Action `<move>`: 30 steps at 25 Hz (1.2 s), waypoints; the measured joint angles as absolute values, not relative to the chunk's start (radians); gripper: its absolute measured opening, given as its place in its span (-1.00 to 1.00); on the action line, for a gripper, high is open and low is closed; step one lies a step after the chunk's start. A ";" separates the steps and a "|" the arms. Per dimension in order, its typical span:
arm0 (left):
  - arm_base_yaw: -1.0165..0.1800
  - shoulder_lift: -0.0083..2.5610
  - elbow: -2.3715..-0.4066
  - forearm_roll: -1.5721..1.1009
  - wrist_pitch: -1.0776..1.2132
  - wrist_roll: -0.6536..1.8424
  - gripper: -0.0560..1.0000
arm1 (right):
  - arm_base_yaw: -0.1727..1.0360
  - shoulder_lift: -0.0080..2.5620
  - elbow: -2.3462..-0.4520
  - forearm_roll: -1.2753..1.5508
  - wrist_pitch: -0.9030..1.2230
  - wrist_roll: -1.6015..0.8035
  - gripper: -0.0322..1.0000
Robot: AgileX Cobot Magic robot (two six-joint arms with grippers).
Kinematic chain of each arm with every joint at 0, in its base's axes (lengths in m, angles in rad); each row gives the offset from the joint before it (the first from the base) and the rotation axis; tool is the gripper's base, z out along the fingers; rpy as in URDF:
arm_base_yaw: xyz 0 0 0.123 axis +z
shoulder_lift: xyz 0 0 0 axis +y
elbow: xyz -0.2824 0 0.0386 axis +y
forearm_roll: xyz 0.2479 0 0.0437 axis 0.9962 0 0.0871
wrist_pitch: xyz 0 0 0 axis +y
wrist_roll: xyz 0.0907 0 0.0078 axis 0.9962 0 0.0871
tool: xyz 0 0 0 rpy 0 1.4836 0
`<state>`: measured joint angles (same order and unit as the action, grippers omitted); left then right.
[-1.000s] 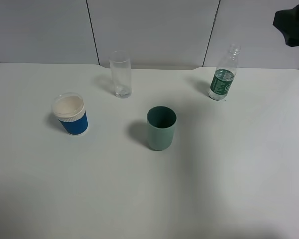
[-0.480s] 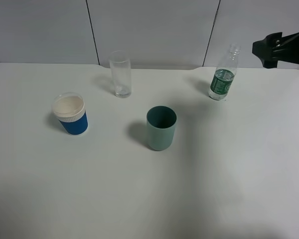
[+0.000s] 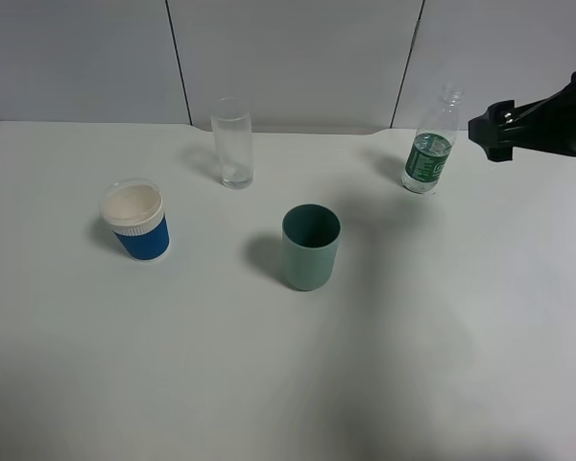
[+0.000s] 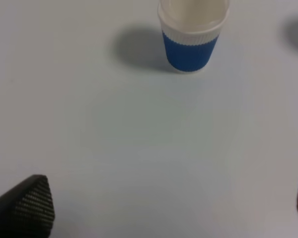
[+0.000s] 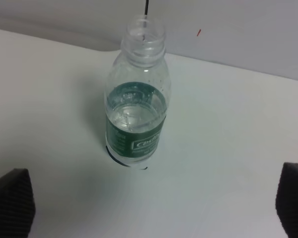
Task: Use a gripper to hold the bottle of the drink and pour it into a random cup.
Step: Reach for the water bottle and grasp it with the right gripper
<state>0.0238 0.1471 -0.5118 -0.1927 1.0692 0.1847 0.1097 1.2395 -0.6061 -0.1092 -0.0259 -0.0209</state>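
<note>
The bottle of the drink (image 3: pixel 429 144), clear with a dark green label and no cap, stands upright at the back right of the white table (image 3: pixel 461 317). It holds some clear liquid, as the right wrist view (image 5: pixel 136 124) shows. The teal-green cup (image 3: pixel 310 248) stands upright near the table's middle. My right gripper (image 3: pixel 490 134) hovers just right of the bottle, apart from it. Its jaws are wide open and the bottle stands ahead between them in the right wrist view (image 5: pixel 151 208). My left gripper (image 4: pixel 164 213) is open and empty over bare table; it is out of the exterior view.
A blue ribbed paper cup (image 3: pixel 136 221) with a white rim stands at the left; it also shows in the left wrist view (image 4: pixel 191 34). A tall clear glass (image 3: pixel 232 142) stands at the back centre. A white panelled wall runs behind the table.
My right gripper has come in from the upper right, moving down and left until it is close beside the bottle. The bottle and cups have not moved.
</note>
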 joint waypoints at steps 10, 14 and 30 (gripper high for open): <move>0.024 0.147 -0.512 -0.193 1.069 0.185 0.99 | 0.110 1.310 -0.606 -0.109 -0.026 -0.021 0.93; 0.024 0.147 -0.512 -0.193 1.069 0.185 0.99 | 0.110 1.340 -0.606 -0.111 -0.027 -0.022 0.93; 0.024 0.147 -0.512 -0.193 1.069 0.185 0.99 | 0.110 1.515 -0.607 -0.158 -0.075 -0.065 0.93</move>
